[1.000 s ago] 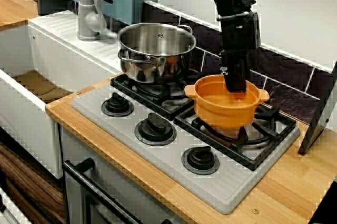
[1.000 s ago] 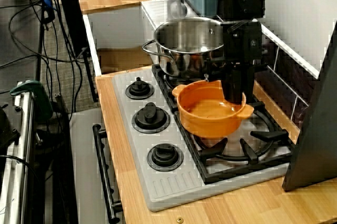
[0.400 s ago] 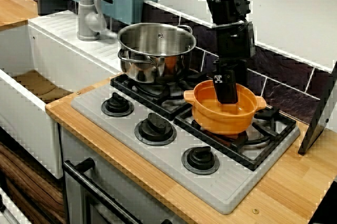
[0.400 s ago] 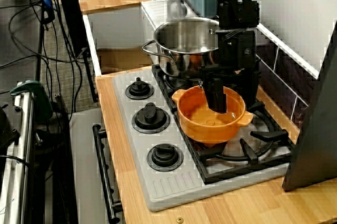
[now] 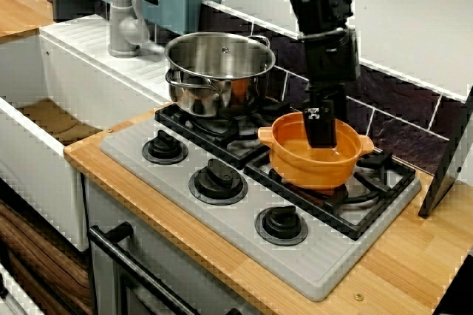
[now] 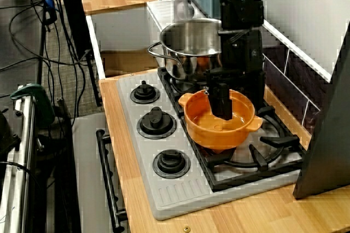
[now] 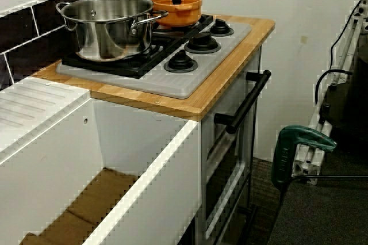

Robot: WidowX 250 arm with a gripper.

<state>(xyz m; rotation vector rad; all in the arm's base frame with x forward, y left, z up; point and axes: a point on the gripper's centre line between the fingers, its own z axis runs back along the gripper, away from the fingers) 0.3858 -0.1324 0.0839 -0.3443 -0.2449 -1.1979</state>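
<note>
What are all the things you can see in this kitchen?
orange pot: one, orange, on the right-hand burner
steel pot: one, silver, on the burner beside it
knobs: three, black, in a row along the hob front
hob: one, grey, set in the wooden counter
tap: one, grey, behind the sink
sink: one, white, beside the hob
oven handle: one, black, below the counter
clamp: one, green, on a metal frame beside the oven
gripper: one, black, tips down inside the orange pot; open or shut not visible
</note>
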